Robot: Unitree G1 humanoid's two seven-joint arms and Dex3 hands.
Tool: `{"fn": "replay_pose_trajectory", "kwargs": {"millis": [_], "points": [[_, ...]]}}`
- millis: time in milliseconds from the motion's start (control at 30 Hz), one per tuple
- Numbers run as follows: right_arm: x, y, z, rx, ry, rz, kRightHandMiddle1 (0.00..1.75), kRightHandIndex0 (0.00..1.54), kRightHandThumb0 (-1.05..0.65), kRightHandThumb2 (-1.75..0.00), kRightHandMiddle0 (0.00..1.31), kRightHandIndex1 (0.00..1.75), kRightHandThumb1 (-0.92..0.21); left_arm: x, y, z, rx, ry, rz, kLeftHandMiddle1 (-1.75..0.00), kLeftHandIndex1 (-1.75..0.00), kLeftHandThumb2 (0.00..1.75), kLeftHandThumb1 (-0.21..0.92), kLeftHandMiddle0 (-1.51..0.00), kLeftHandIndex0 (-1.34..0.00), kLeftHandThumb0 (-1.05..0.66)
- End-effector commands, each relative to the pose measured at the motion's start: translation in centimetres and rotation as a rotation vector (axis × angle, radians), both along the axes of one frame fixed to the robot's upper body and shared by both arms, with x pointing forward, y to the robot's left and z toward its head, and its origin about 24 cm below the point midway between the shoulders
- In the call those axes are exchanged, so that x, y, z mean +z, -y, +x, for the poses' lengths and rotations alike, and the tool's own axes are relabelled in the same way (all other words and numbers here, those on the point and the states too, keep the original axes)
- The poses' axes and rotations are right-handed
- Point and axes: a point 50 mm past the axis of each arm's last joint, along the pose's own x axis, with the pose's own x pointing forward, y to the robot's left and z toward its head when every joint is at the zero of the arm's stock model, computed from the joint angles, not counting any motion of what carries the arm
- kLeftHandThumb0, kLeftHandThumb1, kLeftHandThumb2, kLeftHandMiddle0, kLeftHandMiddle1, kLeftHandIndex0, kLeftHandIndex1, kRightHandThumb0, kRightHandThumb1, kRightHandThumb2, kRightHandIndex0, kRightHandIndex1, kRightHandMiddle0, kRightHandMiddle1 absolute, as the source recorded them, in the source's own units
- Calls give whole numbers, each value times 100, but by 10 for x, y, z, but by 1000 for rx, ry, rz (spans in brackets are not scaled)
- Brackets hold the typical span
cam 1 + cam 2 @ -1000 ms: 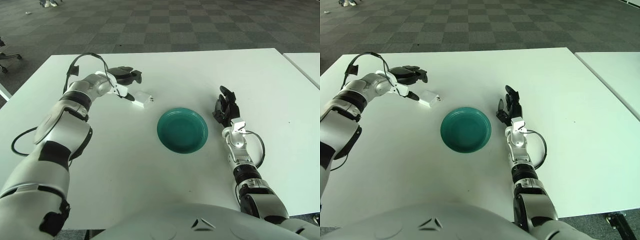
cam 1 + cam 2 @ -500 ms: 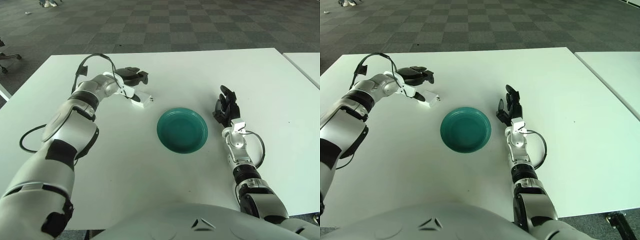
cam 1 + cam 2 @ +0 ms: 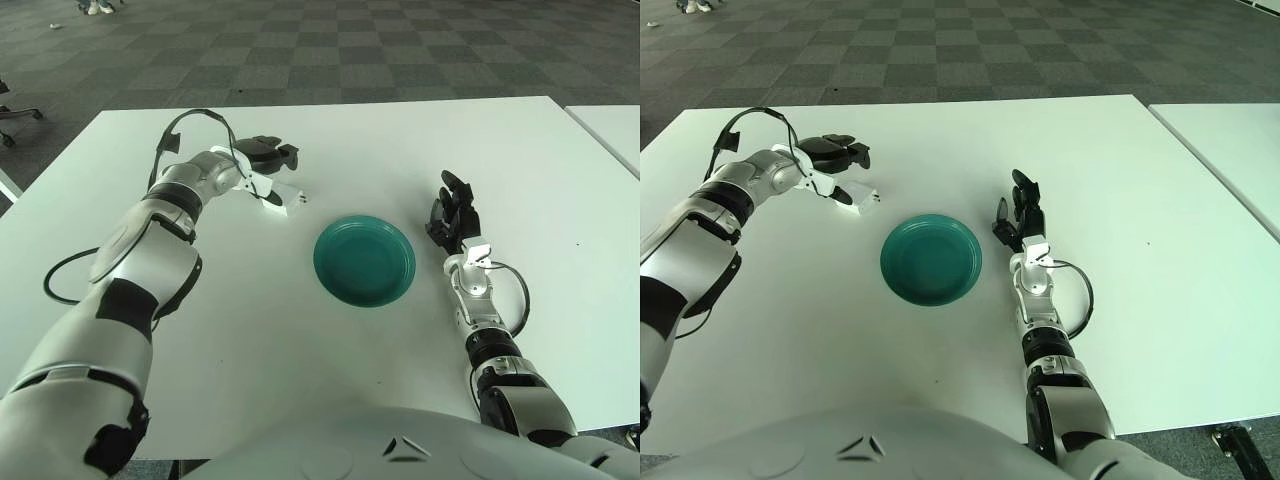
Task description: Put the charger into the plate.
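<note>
On the white table (image 3: 300, 330) before us sits the teal plate (image 3: 365, 260), bare inside and roughly at the centre. Up and to its left lies the white charger (image 3: 287, 196) — flat on the tabletop, apart from the plate's rim. Our left hand (image 3: 266, 162) is over the charger's far-left end, dark fingers (image 3: 845, 149) arched above it and a white finger reaching down beside it; whether they actually grip the charger we cannot tell (the hand hides the contact), though the charger plainly lies on the table. A black cable (image 3: 190, 118) loops over the left forearm. Our right hand (image 3: 450, 217) shows to the right of the plate, near it but not touching — palm low, its dark fingers loosely spread and holding nothing.
</note>
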Motion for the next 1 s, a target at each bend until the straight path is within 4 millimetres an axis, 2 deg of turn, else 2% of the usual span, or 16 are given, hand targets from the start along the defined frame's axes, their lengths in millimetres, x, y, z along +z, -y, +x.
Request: {"fn": "replay_pose_trajectory", "kwargs": {"millis": [0,667,967], "points": [[-73,-12,-58,-7,-369,36,51,14,-78,-87,0,1,-92,8,6,5,-11,28,26,0,-111,14,91,-4,0,-95],[-75,-8,-62,-27,-384,33,51,14,-77,-89,0,0,-92,3,9,4,-13,1,67,0,-109,12,92,-3,-2,-94],[-76,-7,-63,-37,-390,34,50,14,-78,-89,0,0,-92,-6,10,2,1,-21,78,0,-109,13,92,-2,-2,-94]]}}
